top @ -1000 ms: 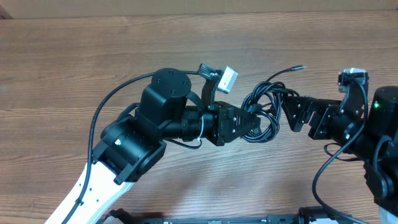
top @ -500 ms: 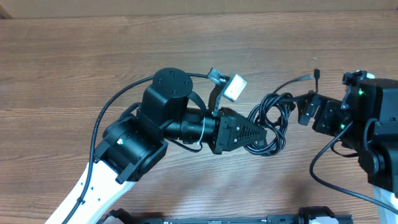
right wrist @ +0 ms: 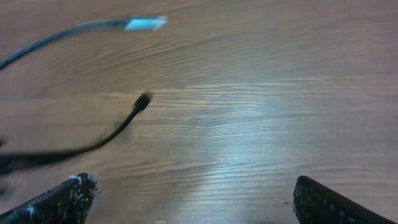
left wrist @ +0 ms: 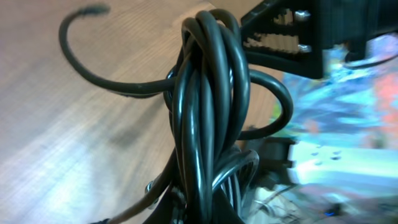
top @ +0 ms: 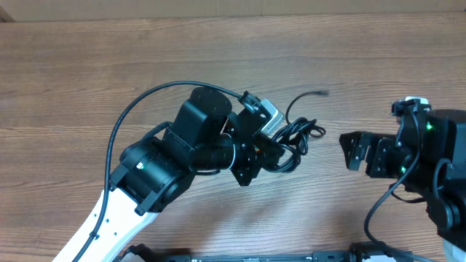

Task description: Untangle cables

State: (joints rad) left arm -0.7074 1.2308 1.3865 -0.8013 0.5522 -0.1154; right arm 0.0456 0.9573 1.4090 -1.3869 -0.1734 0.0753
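Observation:
The cables point(top: 295, 135) are a tight bunch of black loops held high above the wooden table point(top: 87, 65), and my left gripper point(top: 279, 151) is shut on the bunch's lower part. In the left wrist view the looped cables point(left wrist: 208, 106) rise straight out of the shut jaws. One loose cable end point(top: 320, 92) curls up and to the right. My right gripper point(top: 351, 150) stands wide open to the right of the bunch, apart from it. Between its fingers point(right wrist: 65, 200) lies bare table, with a black plug end point(right wrist: 143, 101) and a silver-tipped end point(right wrist: 146, 23) ahead of them.
The left arm's own thick black cable point(top: 138, 109) arcs over the table on the left. The left wrist camera housing point(top: 269, 113) sits right against the bunch. The right arm's body point(top: 437, 160) fills the right edge.
My left gripper has pulled back to the left and turned, carrying the cable bunch with it. The gap between the bunch and the open right gripper has widened.

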